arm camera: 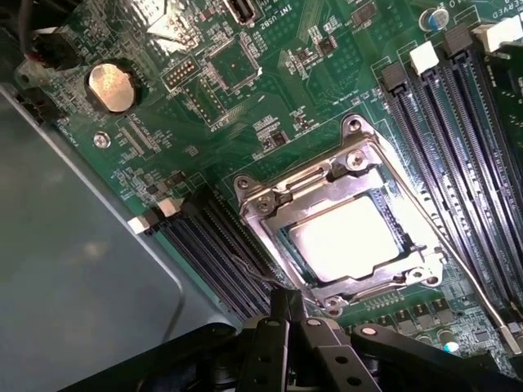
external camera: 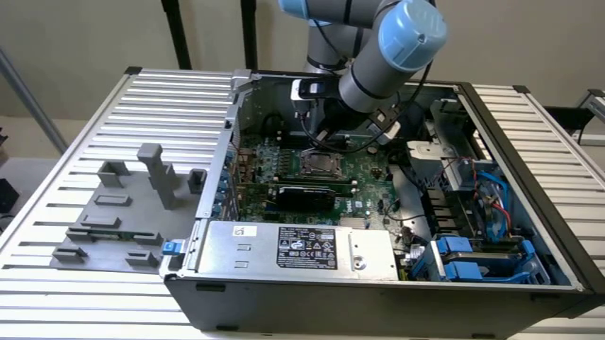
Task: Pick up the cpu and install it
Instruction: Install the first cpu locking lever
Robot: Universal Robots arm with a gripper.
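Green motherboard (arm camera: 270, 90), cpu (arm camera: 343, 239) seated in socket, clenched empty end effector (arm camera: 288, 306) partly cut off.

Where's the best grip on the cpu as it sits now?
Probably the bare silvery top of the cpu, from straight above. It lies flat inside the socket frame, whose metal covers its edges, so side pinching looks blocked. The shut gripper sits beside the frame.
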